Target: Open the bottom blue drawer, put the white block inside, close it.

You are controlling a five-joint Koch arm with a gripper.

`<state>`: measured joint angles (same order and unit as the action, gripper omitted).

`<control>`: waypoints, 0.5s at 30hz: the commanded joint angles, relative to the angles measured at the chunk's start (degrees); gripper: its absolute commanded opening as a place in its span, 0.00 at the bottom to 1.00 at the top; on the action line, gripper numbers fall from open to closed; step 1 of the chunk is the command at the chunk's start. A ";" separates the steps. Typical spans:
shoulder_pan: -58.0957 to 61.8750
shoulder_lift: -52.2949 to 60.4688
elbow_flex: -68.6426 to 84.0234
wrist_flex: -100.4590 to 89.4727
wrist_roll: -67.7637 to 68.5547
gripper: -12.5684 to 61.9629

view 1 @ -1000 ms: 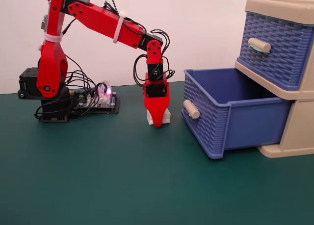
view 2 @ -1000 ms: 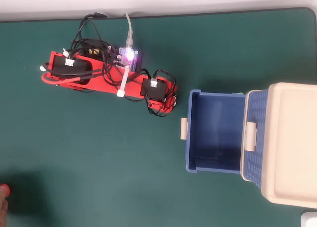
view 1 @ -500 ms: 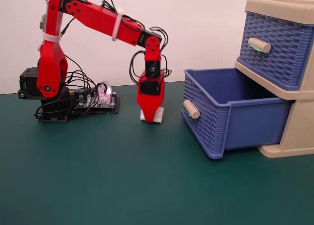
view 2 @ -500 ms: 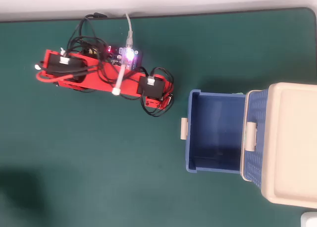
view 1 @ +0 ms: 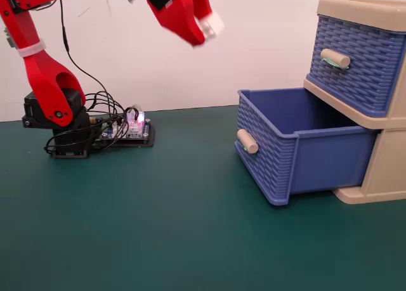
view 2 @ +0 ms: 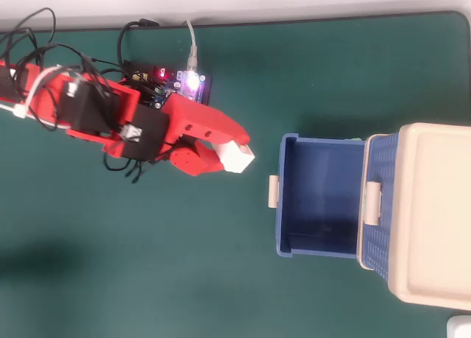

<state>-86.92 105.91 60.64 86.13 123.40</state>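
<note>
Open green worktop (view 1: 158,227) between arm base and cabinet, unobstructed. Lower blue woven-pattern plastic drawer (view 2: 318,196) pulled out, cavity open from above. Upper blue woven drawer (view 1: 355,56) shut, overhanging rear part of cavity. Lit circuit board with cables (view 2: 184,85) near base.

Low front fixed view; top-down overhead; both on bottom blue drawer (view 1: 298,145).

My red gripper (view 1: 202,32) carries the white block (view 1: 211,25) above the dark green table (view 1: 158,227); beside it, the bottom blue drawer (view 1: 298,148) (woven pattern, beige handle (view 1: 247,141)) juts from a beige cabinet (view 2: 434,213).
</note>
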 commanded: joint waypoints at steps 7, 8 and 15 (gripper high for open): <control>2.72 -17.67 -17.58 -4.83 17.40 0.06; 2.99 -19.16 -18.98 -5.10 19.16 0.06; 5.10 -27.95 -24.43 -6.24 25.14 0.06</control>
<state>-81.12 77.52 39.73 81.91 146.34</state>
